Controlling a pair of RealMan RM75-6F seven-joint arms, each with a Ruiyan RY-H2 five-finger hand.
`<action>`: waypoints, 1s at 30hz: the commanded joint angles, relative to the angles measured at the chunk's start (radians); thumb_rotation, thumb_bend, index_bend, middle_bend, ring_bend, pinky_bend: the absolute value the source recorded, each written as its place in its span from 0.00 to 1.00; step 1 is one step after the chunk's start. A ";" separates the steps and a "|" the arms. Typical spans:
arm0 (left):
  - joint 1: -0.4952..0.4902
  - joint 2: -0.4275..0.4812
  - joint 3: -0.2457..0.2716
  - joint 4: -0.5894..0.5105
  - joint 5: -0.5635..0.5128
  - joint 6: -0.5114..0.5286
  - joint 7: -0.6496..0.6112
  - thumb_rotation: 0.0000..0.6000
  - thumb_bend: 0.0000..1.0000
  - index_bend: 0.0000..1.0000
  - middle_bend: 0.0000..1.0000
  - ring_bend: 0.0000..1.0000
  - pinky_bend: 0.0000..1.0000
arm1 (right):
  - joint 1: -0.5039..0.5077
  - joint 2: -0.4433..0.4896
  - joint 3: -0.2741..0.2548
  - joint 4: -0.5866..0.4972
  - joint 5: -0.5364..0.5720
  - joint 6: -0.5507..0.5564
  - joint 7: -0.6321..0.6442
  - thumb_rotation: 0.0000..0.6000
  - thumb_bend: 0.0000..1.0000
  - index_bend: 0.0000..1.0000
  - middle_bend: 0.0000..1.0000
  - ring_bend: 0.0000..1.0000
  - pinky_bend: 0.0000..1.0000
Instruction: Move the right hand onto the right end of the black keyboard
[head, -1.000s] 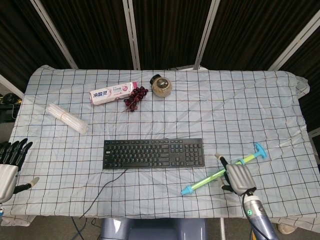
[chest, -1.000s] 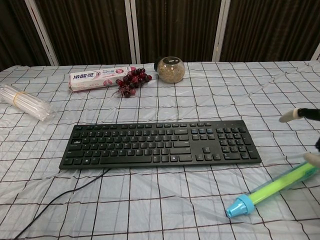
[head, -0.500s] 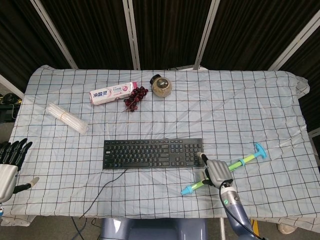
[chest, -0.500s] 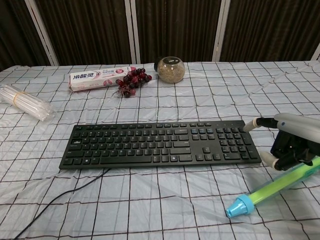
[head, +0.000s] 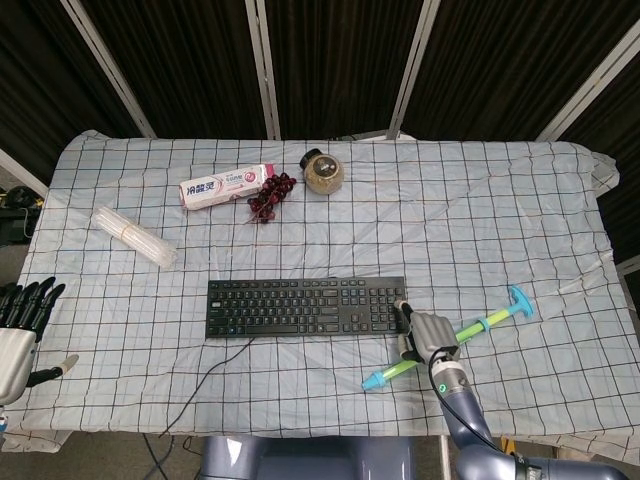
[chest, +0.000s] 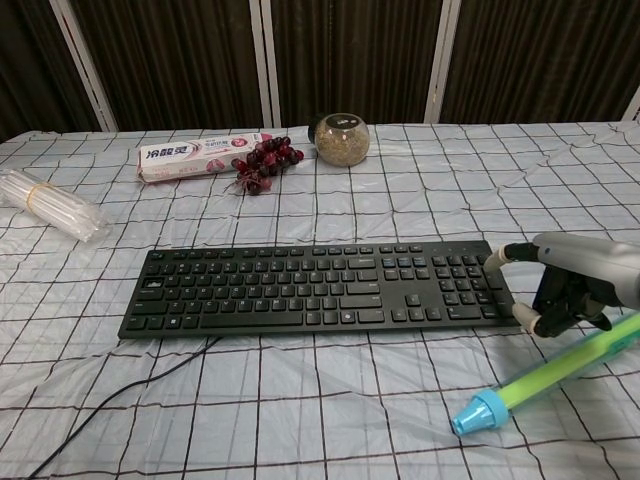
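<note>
The black keyboard (head: 305, 307) (chest: 320, 287) lies at the middle front of the checked cloth, its cable trailing off the front left. My right hand (head: 428, 335) (chest: 572, 282) hovers just off the keyboard's right end, holding nothing, its pale fingertips (chest: 497, 255) reaching to the keyboard's right edge. The chest view shows one fingertip beside the far right corner and another beside the near right corner. My left hand (head: 20, 330) stays at the table's left front edge, empty, with its fingers spread.
A green and blue pump tube (head: 450, 342) (chest: 545, 385) lies slanted right under the right hand. At the back sit a toothpaste box (head: 226, 187), dark grapes (head: 270, 197) and a round jar (head: 323, 172). A clear straw bundle (head: 134, 237) lies at the left.
My right hand has moved left from above the pump tube to the keyboard's right edge over the last second. The left hand has not moved.
</note>
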 joint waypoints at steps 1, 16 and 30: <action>0.000 0.000 0.000 0.000 0.000 0.000 -0.002 1.00 0.08 0.00 0.00 0.00 0.00 | 0.024 -0.003 0.010 0.007 0.039 0.005 -0.011 1.00 0.58 0.12 0.94 0.89 0.78; -0.001 0.002 0.000 -0.001 -0.003 -0.003 -0.008 1.00 0.08 0.00 0.00 0.00 0.00 | 0.081 -0.019 0.015 0.041 0.118 0.008 0.004 1.00 0.58 0.12 0.94 0.89 0.78; -0.001 0.002 0.000 0.001 -0.002 -0.001 -0.012 1.00 0.08 0.00 0.00 0.00 0.00 | 0.100 -0.048 -0.009 0.069 0.151 0.018 0.013 1.00 0.59 0.13 0.94 0.89 0.78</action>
